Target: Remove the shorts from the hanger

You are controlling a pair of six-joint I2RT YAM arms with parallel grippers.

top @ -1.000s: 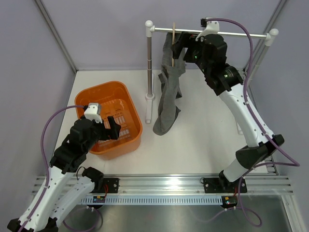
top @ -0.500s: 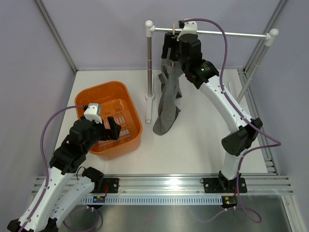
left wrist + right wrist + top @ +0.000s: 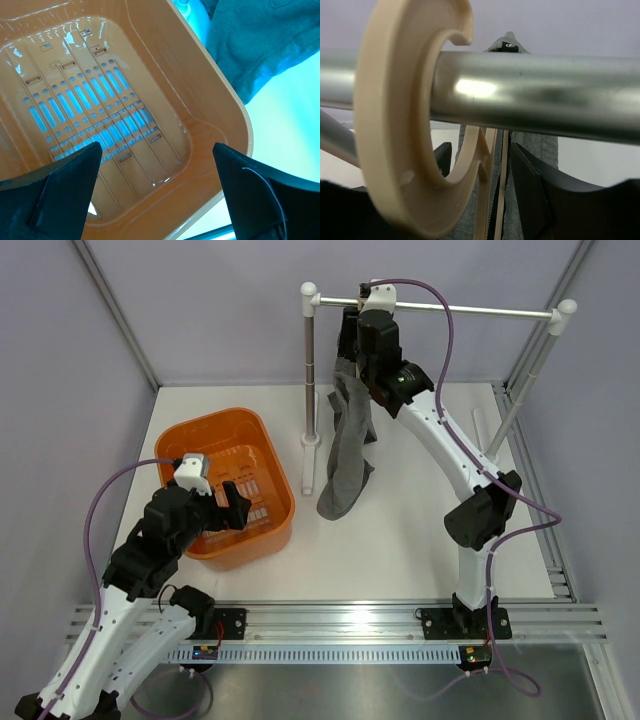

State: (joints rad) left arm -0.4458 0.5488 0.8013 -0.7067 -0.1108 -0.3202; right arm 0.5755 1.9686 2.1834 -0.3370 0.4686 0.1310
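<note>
At rail (image 3: 480, 311), R gripper (image 3: 482, 150) straddles hanger (image 3: 395, 125) w/ shorts (image 3: 345, 455) hanging.

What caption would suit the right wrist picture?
Close-up: beige hanger hook looped over the silver rail, grey shorts hanging behind.

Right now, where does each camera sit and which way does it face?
Top external: above and behind the arm bases, looking down at the white table; both arms show, plus the orange plastic basket and the dark grey fabric shorts.
Left wrist: over the basket, looking down into it; the left gripper fingers sit at the bottom corners.
Right wrist: at the silver metal rail, facing the thin beige hanger hooked around it; the right gripper fingers flank the hanger.
Shared: the shorts appear in all three.
</note>
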